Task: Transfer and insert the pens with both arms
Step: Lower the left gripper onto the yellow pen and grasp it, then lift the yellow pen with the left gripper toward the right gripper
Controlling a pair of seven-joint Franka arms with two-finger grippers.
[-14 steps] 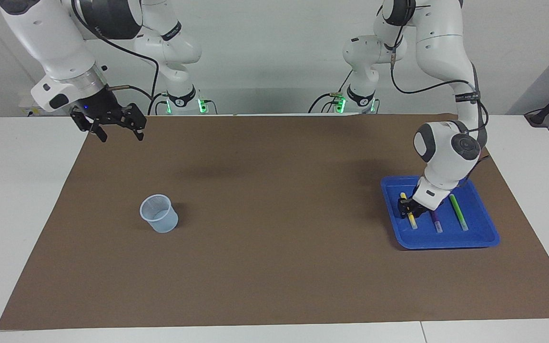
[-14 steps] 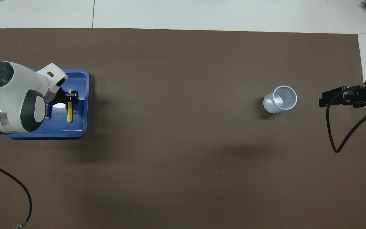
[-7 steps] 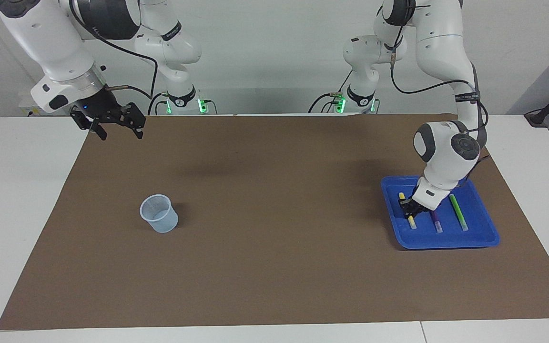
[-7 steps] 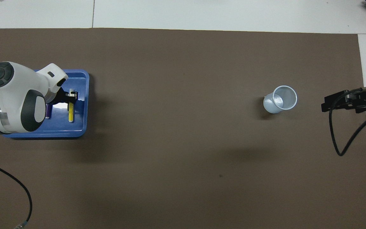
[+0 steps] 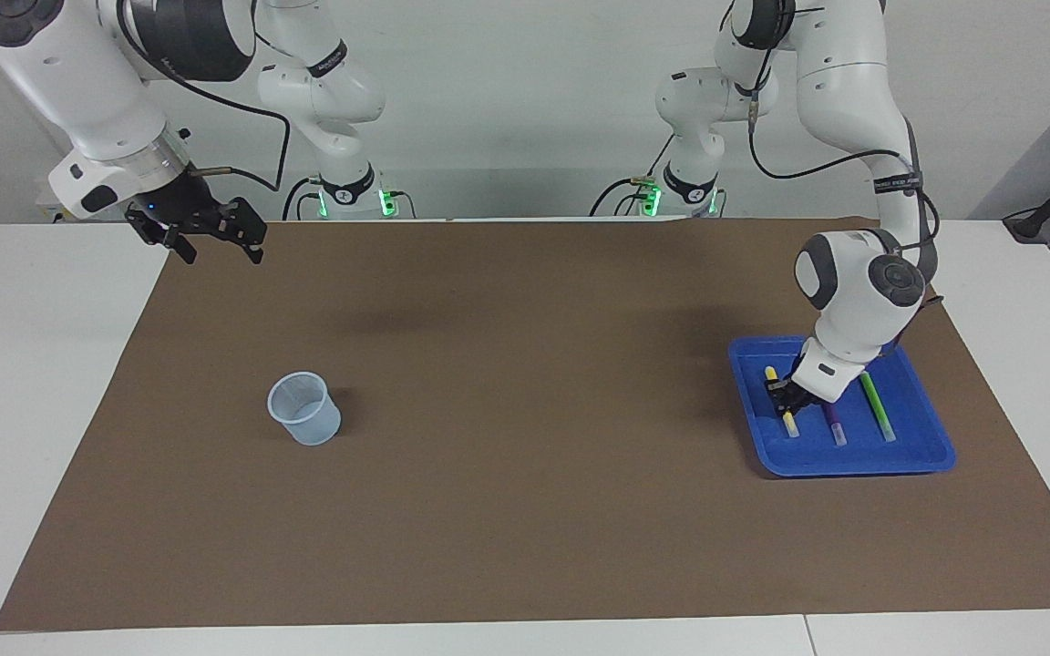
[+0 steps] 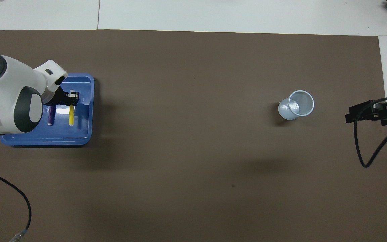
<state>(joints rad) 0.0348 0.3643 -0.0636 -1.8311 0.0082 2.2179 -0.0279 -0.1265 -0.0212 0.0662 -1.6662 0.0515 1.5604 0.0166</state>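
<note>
At the right of the facing view the left gripper (image 5: 782, 398) is down in the blue tray (image 5: 853, 458), jaws clenched on the yellow pen (image 5: 788, 421), gripped near mid-length. Its long axis runs toward and away from the robots, parallel to the purple pen (image 5: 834, 424) and green pen (image 5: 877, 407) beside it. The right gripper (image 5: 211, 241) waits released at upper left, above the mat's corner. The cup (image 5: 304, 408) stands at centre-left, nearer that arm, so I'd expect a handover.

One camera is looking from high across the brown mat (image 5: 525, 510) at the robots; another is looking steeply down. Both are covering most of the mat.
</note>
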